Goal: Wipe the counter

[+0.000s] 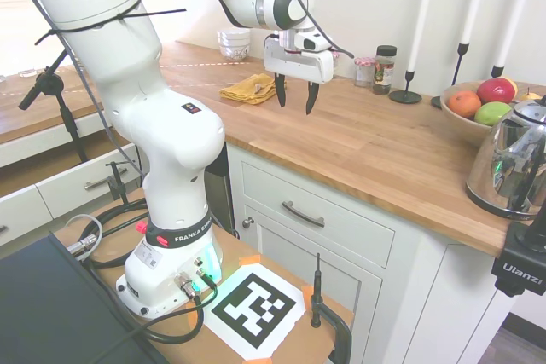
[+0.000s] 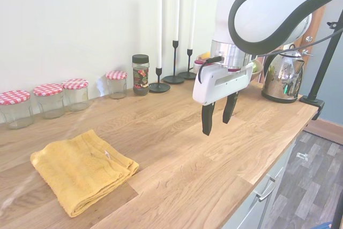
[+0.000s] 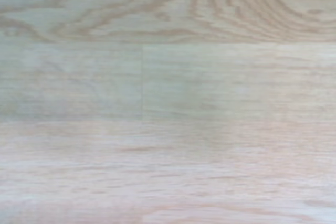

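Wooden counter (image 2: pixel 177 154), gripper (image 2: pixel 218 116) open above

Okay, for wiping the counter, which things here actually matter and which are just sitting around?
For the job:
- counter
- yellow cloth, folded on the counter, likely the wiper
- gripper, open, empty, above bare wood

Just sitting around:
- checked-lid jars
- spice jar
- candlesticks
- fruit bowl
- kettle
- white bowls
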### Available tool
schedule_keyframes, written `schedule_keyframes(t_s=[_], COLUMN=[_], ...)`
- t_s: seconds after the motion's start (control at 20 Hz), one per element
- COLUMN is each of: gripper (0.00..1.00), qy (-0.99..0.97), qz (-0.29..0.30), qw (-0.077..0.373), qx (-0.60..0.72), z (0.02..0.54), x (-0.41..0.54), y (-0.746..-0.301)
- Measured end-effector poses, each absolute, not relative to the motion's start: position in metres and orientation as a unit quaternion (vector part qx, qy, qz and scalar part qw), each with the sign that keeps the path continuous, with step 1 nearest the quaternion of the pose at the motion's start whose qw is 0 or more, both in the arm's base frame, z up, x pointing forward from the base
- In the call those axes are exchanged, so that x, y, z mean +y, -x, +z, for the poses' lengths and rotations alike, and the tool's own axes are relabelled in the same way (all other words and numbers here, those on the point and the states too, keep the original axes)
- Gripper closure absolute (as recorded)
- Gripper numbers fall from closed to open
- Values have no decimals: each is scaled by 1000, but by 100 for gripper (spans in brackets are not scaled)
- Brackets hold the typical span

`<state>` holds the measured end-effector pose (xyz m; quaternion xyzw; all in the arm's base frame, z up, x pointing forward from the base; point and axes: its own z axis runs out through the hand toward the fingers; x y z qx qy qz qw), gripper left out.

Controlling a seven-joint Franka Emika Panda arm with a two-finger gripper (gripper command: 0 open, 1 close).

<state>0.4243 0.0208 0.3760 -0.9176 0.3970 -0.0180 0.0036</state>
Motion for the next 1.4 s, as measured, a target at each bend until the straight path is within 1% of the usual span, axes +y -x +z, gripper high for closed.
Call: schedule_keyframes(t_s=[0.35,0.6,0.95,1.4], gripper=[0,0,0,0], qy=[916,918,925,936], qz=[-19,-22,-31,-38], qw=[3,1,-2,-19], qx=[400,395,379,348], z=[377,378,390,402], x=[26,46,109,196], y=[-425,-435,-464,-492])
